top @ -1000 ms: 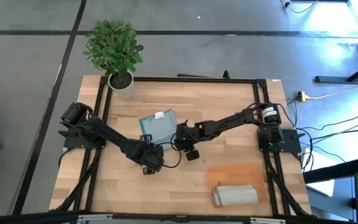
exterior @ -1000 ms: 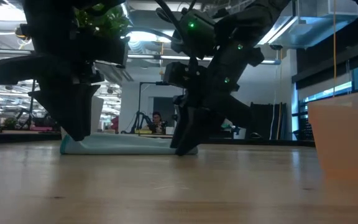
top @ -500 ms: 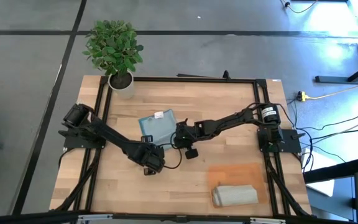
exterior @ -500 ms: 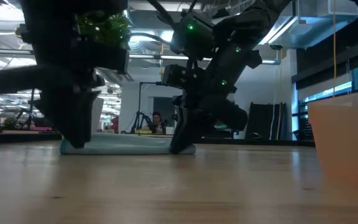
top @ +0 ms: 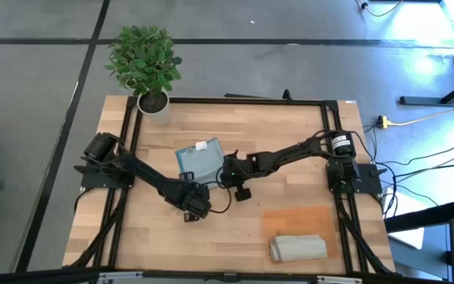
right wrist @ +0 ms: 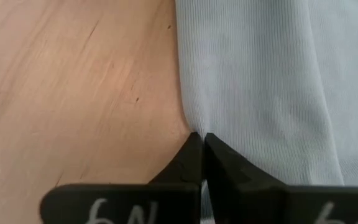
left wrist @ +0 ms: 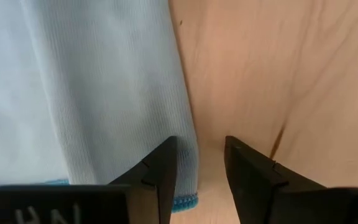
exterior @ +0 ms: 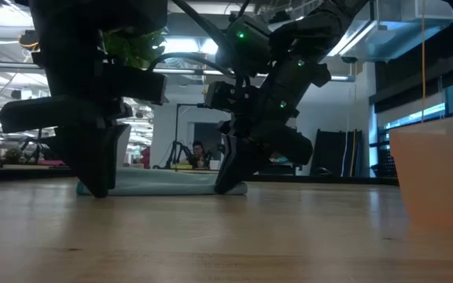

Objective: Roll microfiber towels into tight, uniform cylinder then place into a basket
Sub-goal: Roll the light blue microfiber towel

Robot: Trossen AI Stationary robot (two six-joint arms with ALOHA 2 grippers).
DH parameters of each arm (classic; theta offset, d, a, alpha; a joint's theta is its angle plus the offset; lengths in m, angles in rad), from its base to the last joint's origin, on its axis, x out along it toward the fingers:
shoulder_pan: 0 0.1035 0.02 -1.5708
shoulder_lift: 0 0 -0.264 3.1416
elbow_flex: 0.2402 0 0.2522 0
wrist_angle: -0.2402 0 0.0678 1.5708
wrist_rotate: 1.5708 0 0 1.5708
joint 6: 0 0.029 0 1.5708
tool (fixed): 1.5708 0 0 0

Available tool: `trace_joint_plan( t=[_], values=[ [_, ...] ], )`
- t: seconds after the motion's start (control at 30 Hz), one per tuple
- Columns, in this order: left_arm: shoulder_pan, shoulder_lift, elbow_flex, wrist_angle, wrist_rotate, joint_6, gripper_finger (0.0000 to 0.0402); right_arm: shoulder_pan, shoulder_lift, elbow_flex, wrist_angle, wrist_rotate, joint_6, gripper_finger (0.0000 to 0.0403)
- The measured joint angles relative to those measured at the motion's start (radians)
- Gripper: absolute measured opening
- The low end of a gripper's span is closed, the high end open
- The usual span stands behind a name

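Note:
The pale blue-grey towel point(top: 199, 162) lies flat on the table's middle, a white tag at its far edge. My left gripper point(top: 191, 199) is open at the towel's near left corner point(left wrist: 188, 200), one finger over the hemmed edge and one over bare wood; I cannot tell if it touches. My right gripper point(top: 228, 175) is shut at the towel's right edge. The grey-beige towel point(top: 298, 247) lies rolled at the near right, in the near part of the flat orange-brown basket point(top: 299, 219). My right gripper pinches the blue towel's right side edge point(right wrist: 194, 127) between its two shut fingertips. The fingers slant down at it from the table's right side. The cloth lies flat on the wood point(exterior: 163, 182); one layer or several, I cannot tell.
A potted plant point(top: 146, 67) in a white pot stands at the far left corner. A black frame point(top: 235, 100) runs round the tabletop. The basket's pale orange side point(exterior: 439, 173) fills the right of the low view. A person sits in the room behind point(exterior: 199, 151).
My left gripper has come down a little toward the table, at the blue towel's near corner. The towel and my right gripper stay about where they were.

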Motion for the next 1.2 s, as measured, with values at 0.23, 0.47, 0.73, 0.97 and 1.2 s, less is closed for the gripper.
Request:
trace_joint_plan(
  t=[0.23,0.47,0.73,0.97,1.2],
  values=[
    [0.001,-0.003,-0.001,-0.02,-0.016,-0.027,0.0121,-0.001,0.0,0.0,-0.001,-0.003,0.0,0.0012],
    [0.011,-0.022,-0.004,-0.089,-0.041,-0.126,0.0121,-0.001,0.0,0.0,-0.002,-0.008,0.0,0.0013],
    [0.011,-0.019,-0.004,-0.079,-0.028,-0.106,0.0121,-0.001,0.0,-0.001,0.001,-0.012,0.0,0.0013],
    [0.01,-0.024,-0.044,-0.049,-0.037,-0.095,0.0121,-0.001,0.0,-0.001,0.003,-0.013,0.001,0.0014],
    [0.024,-0.026,-0.058,-0.029,0.006,-0.099,0.0063,-0.001,0.0,-0.001,0.003,-0.014,0.001,0.0014]
  ],
)
